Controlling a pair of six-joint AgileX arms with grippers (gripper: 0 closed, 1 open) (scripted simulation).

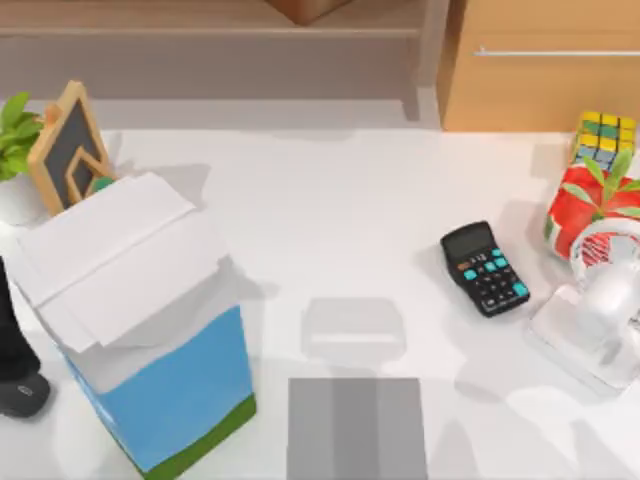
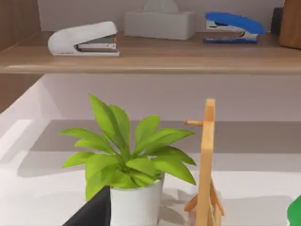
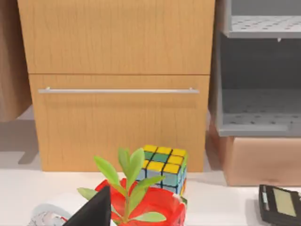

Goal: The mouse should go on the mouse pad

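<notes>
Mouse (image 1: 24, 393), small, black and glossy, lies at the far left edge of the counter (image 1: 340, 210), at about eight o'clock from the counter's middle, partly tucked under the dark left arm (image 1: 10, 320) that comes in along that edge. Whether the left hand is spread or pressed together I cannot tell. The mouse pad (image 1: 356, 428), a flat grey mat in three vertical bands, lies at six o'clock, at the near edge, well apart from the mouse. Between the two stands a tall blue-and-white carton (image 1: 150, 330) with a green base. Just at twelve o'clock from the pad is a pale rounded patch (image 1: 354, 328).

At about three o'clock from the middle lies a black calculator (image 1: 485, 268) with teal keys. Beyond it, toward the right edge, are a red pot with a green plant (image 1: 590, 205), a colour cube (image 1: 603, 137) at its twelve o'clock, and a white fan (image 1: 600, 290) at its six o'clock. The right hand's state I cannot tell.

At ten o'clock stand a small wooden-framed chalkboard (image 1: 68, 142) and a potted plant (image 2: 129, 160) in a white pot. The left wrist view shows a shelf (image 2: 150, 59) behind them carrying a white stapler (image 2: 84, 39), a tissue box (image 2: 160, 21) and a blue stapler (image 2: 233, 27). The right wrist view shows a wooden drawer front (image 3: 117, 113).
</notes>
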